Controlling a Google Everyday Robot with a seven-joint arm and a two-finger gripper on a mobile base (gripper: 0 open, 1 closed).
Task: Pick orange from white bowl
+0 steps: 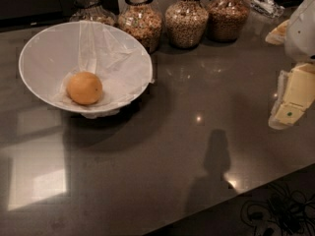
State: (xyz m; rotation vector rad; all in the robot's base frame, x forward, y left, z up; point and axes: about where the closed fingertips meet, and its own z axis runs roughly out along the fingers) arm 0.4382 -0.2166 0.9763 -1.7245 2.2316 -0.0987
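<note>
The orange (84,88) lies inside the white bowl (44,43), low on its near side, resting on the crinkled white lining. The bowl stands at the left of a dark glossy counter. My gripper (291,102) hangs at the far right edge of the view, well to the right of the bowl and above the counter, pale yellow and white. Nothing shows in it.
Several glass jars of grains (186,17) stand in a row along the back of the counter (197,146), just behind the bowl. The counter's front edge runs diagonally at the lower right, with a tangle of dark cables below it.
</note>
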